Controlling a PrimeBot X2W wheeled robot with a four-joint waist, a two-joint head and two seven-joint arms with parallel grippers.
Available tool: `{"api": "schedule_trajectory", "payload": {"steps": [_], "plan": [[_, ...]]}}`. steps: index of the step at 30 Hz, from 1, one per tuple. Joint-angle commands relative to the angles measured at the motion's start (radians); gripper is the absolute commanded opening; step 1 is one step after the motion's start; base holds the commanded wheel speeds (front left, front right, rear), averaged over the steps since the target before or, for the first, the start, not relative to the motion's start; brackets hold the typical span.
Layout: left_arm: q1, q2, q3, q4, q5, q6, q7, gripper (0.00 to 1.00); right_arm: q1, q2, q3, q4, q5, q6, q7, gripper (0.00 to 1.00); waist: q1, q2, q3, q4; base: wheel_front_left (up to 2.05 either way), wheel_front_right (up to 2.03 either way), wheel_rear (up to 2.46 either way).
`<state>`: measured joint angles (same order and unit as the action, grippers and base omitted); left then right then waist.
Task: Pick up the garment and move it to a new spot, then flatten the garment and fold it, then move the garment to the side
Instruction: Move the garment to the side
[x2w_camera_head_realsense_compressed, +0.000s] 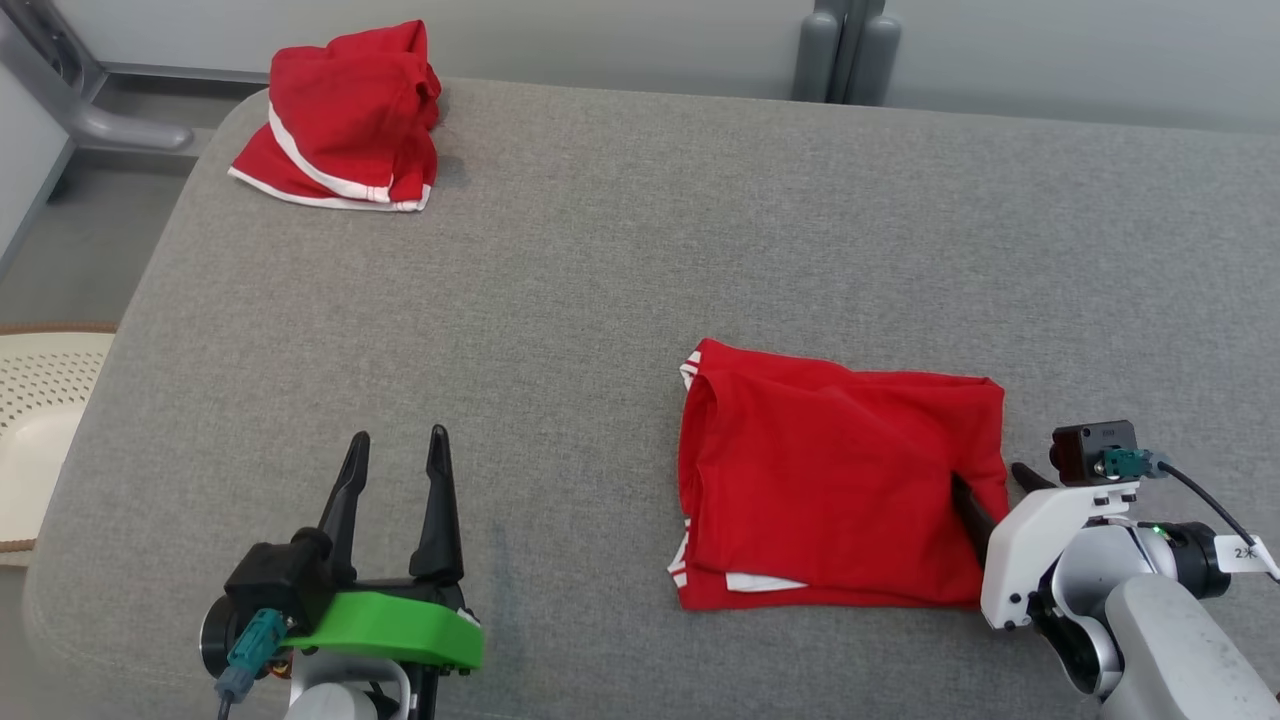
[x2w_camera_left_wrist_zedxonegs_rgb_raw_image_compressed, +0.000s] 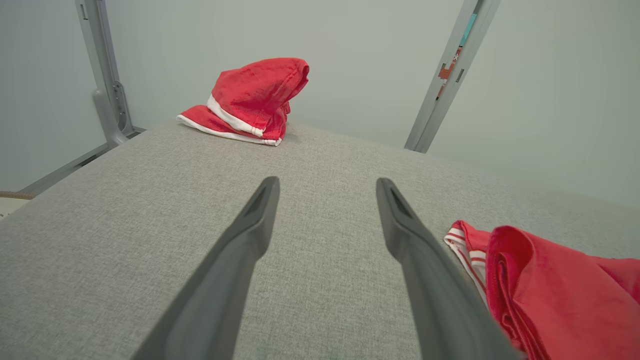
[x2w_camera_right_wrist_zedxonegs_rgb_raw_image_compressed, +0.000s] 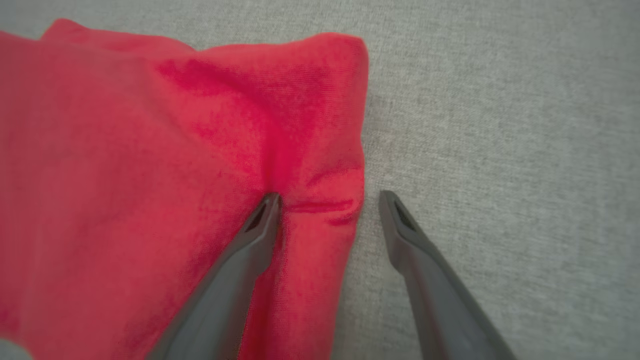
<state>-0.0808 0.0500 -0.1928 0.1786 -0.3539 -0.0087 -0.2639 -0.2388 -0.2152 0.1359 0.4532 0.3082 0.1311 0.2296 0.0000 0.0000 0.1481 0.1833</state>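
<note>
A grey padded table (x2w_camera_head_realsense_compressed: 600, 300) holds a folded red garment (x2w_camera_head_realsense_compressed: 840, 490) near its front right. A bunched red garment (x2w_camera_head_realsense_compressed: 345, 120) sits at the far left corner. The right gripper (x2w_camera_head_realsense_compressed: 985, 473), jaws open, straddles the folded garment's right edge. The left gripper (x2w_camera_head_realsense_compressed: 398, 445) hovers open and empty.

Soft, even light is falling across the grey cushion (x2w_camera_head_realsense_compressed: 600, 250), bright without glaring. The bunched red garment (x2w_camera_head_realsense_compressed: 345, 120) at the far corner is casting only a faint shadow to its right. Close up in the right wrist view, the folded red garment (x2w_camera_right_wrist_zedxonegs_rgb_raw_image_compressed: 125, 175) is blurring slightly, and the left wrist view is bending the frame posts (x2w_camera_left_wrist_zedxonegs_rgb_raw_image_compressed: 101, 65).
</note>
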Motion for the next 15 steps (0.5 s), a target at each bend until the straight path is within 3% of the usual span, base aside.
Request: {"api": "schedule_trajectory", "payload": {"steps": [1,3,5,6,11,15], "plan": [[-0.016,0.001,0.003,-0.001,-0.001,0.002,0.0,1.0,-0.011,-0.005,0.013,0.016,0.01,-0.001,0.013,0.99,0.0,0.0,0.013,0.015,0.0,0.0,0.0],[-0.016,0.001,0.002,-0.003,0.0,0.003,0.0,1.0,-0.014,-0.004,0.025,0.034,0.018,-0.001,0.022,0.49,0.0,0.0,0.014,0.014,0.0,0.0,0.0],[-0.019,0.001,-0.002,-0.005,0.006,0.002,0.0,1.0,-0.026,-0.007,0.032,0.048,0.022,-0.001,0.017,0.22,0.0,0.0,0.016,0.007,0.0,0.0,0.0],[-0.021,0.001,-0.005,-0.006,0.009,0.0,0.0,1.0,-0.032,-0.009,0.032,0.053,0.021,-0.001,0.01,0.01,0.0,0.0,0.018,0.001,0.0,0.0,0.0],[-0.031,0.001,-0.018,-0.023,-0.002,-0.007,0.0,1.0,-0.081,-0.018,0.003,0.063,0.001,-0.002,-0.056,0.0,0.0,0.0,0.036,-0.05,0.0,0.0,0.0],[-0.049,0.001,-0.026,-0.035,0.016,-0.013,0.0,1.0,-0.124,-0.012,-0.027,0.069,-0.021,-0.002,-0.109,0.0,0.0,0.0,0.059,-0.131,0.0,0.0,0.0]]}}
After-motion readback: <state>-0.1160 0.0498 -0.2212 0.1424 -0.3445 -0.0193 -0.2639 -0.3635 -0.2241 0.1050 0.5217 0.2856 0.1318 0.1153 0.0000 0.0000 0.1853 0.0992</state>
